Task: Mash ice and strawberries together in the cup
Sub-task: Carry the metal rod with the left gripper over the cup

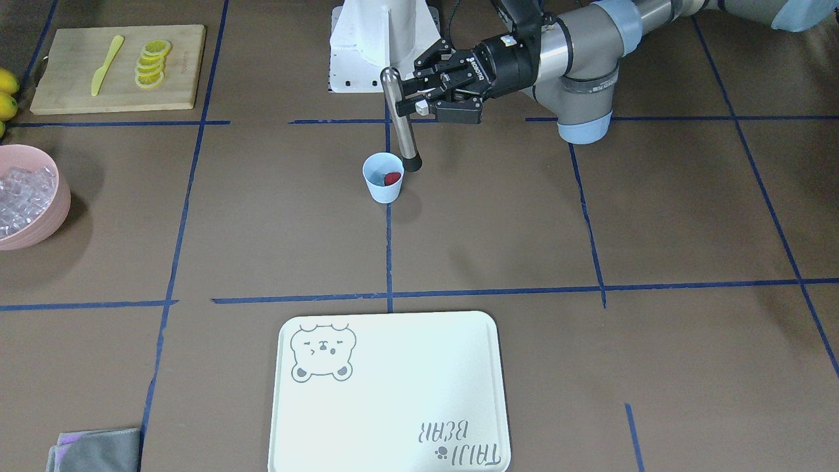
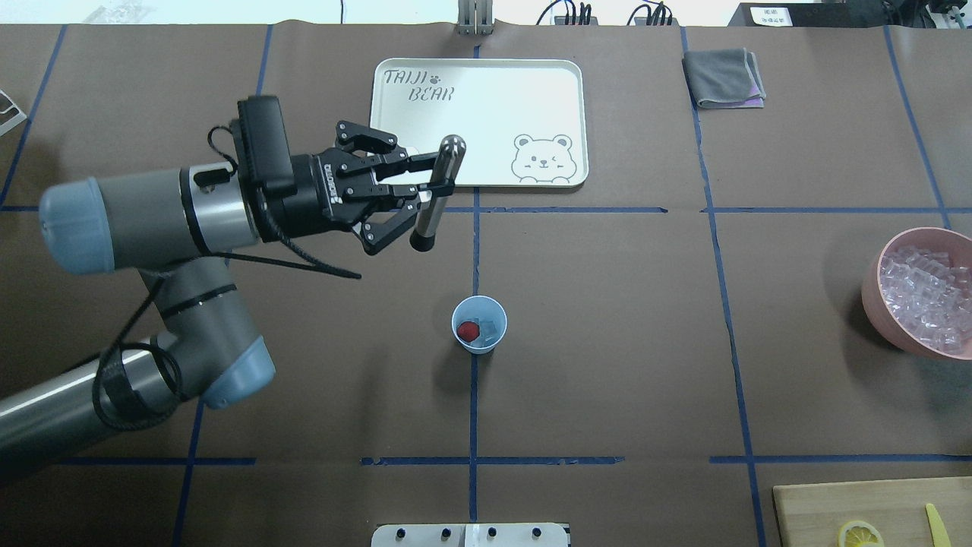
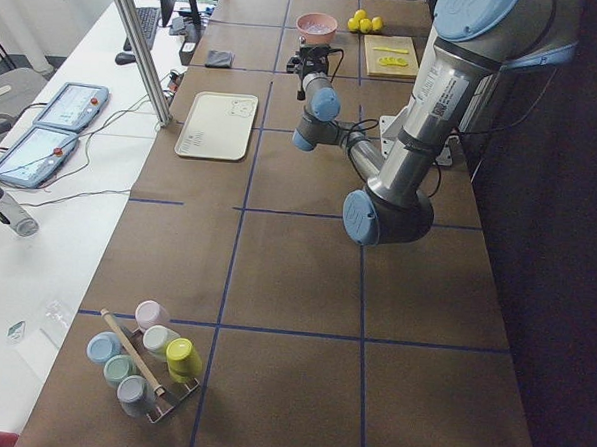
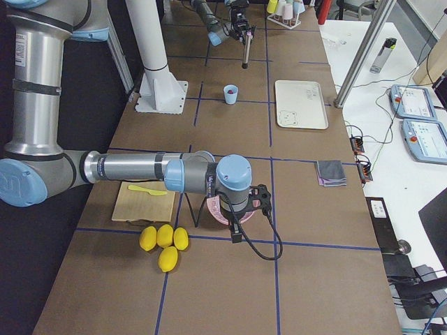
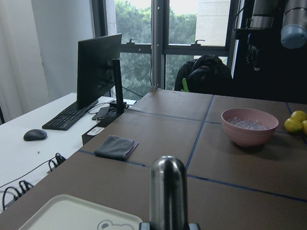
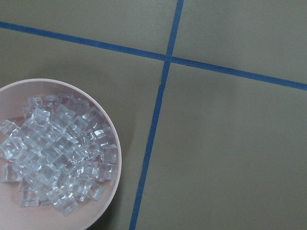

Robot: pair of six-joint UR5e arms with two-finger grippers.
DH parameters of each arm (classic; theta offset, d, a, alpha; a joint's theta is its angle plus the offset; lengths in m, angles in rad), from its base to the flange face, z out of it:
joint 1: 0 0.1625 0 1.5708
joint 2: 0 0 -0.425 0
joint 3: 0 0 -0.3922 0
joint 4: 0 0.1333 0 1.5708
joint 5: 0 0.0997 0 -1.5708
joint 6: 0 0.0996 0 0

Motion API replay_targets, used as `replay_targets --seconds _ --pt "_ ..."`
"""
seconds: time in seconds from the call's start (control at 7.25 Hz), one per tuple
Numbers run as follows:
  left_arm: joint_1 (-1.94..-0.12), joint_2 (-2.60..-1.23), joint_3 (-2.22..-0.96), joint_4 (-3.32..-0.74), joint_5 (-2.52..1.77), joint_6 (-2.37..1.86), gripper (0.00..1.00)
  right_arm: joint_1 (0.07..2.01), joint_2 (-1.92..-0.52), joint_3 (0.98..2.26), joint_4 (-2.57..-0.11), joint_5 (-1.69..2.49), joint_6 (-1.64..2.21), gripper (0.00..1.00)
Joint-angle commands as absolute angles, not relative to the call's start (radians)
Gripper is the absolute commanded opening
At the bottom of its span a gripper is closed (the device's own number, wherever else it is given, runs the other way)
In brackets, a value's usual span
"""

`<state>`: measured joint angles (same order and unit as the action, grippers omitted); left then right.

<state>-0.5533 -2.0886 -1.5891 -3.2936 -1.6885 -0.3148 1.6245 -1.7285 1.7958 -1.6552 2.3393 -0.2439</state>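
Presently the left pincer [image 2: 429,194] is clamped on a steel pestle [image 2: 422,232]. It holds the pestle roughly upright, dark tip down, raised off the tabletop and not yet over the cup [image 1: 382,192], evidently staged for a downward plunge. The cup stands mid-tabletop, far from every edge, holding the strawberry [image 2: 468,330] and ice [image 2: 490,327]; the berry looks whole. The right pincer [image 4: 227,213] hangs over the ice bowl [image 1: 56,219] near the right edge. It is wide apart.

We log a robotics lab: table [image 1: 688,216] gridded with blue tape [image 1: 498,292], teach pendants [image 3: 72,105] and monitor [image 5: 98,67] on side desks [image 3: 78,222].
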Motion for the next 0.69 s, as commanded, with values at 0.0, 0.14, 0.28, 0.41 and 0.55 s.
replay_targets --seconds 0.0,0.14,0.28,0.41,0.55 --pt "-0.488 -2.091 -1.492 -3.425 -1.6 -0.305 0.0 1.624 -1.732 1.796 -1.655 2.339 -0.244 0.99" --pt "-0.441 -2.094 -1.471 -3.444 -1.568 -0.243 0.0 1.624 -1.733 1.796 -1.655 2.339 -0.244 0.99" --pt "-0.404 -2.094 -1.471 -3.447 -1.548 -0.21 0.0 1.624 -1.735 1.796 -1.655 2.339 -0.244 0.99" --pt "-0.385 -2.094 -1.459 -3.456 -1.528 -0.209 0.0 1.624 -1.735 1.796 -1.655 2.339 -0.244 0.99" --pt "-0.359 -2.095 -1.431 -3.486 -1.494 -0.209 0.0 1.624 -1.736 1.796 -1.655 2.339 -0.245 0.99"
